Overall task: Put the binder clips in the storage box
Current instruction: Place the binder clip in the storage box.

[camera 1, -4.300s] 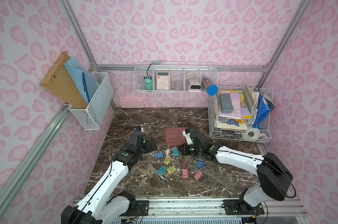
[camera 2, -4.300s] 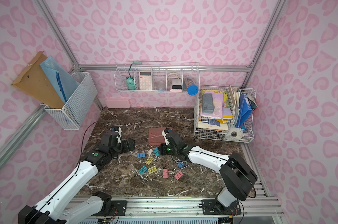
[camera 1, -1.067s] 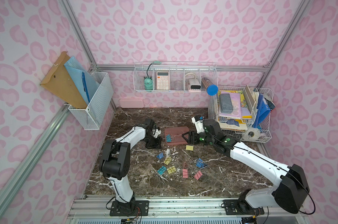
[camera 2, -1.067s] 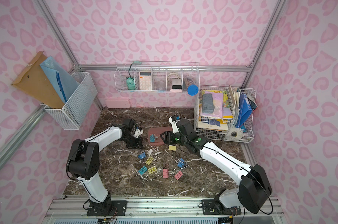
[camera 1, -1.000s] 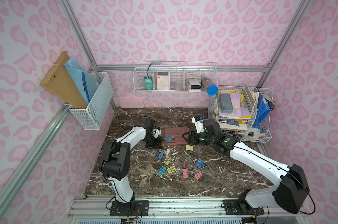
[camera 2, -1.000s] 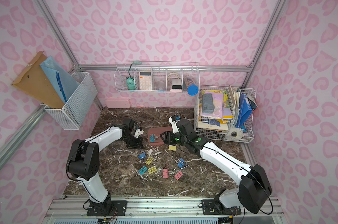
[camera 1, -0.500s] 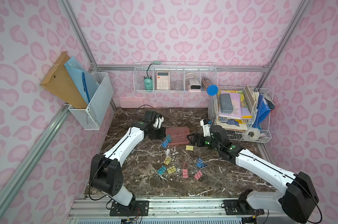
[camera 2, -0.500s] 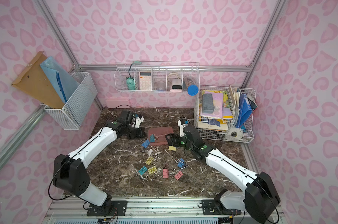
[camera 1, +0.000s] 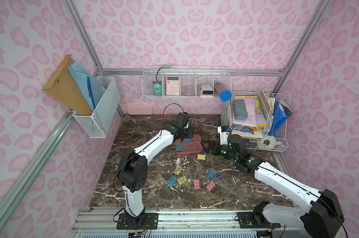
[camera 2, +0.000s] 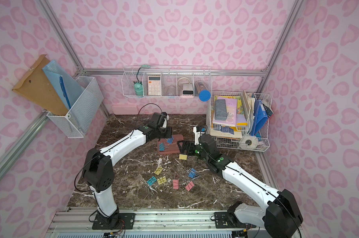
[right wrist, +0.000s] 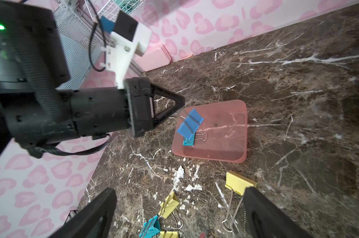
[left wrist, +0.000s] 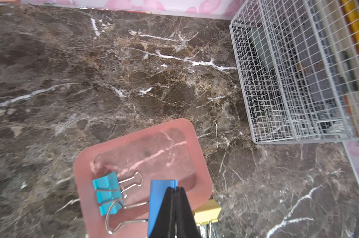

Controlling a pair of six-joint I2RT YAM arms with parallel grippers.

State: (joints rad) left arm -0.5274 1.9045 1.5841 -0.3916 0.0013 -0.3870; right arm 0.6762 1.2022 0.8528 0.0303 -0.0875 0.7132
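Note:
The dusty-pink storage box (camera 1: 195, 148) (camera 2: 173, 148) (left wrist: 137, 134) (right wrist: 222, 131) lies mid-table with a teal binder clip (camera 1: 179, 146) (left wrist: 106, 193) in it. My left gripper (camera 1: 187, 136) (left wrist: 174, 188) is shut on a blue binder clip (camera 1: 188, 141) (right wrist: 190, 124), which hangs just above the box's left part. My right gripper (camera 1: 210, 146) (right wrist: 179, 190) stands open and empty, high over the table right of the box. A yellow clip (camera 1: 201, 157) (right wrist: 239, 182) lies on the table below its fingers. Several more clips (camera 1: 196, 183) in yellow, teal, pink and blue are scattered nearer the front.
A white wire rack (camera 1: 254, 142) full of books and tape stands at the right, close behind my right arm. A paler pink closed case (camera 1: 139, 108) lies against the back wall. Wire baskets hang on the back wall (camera 1: 185, 82) and the left wall (camera 1: 100, 115).
My left gripper has carried the blue clip rightward from the box's left edge to over the box. My right gripper has opened wider and drawn back from the box; the yellow clip stays put.

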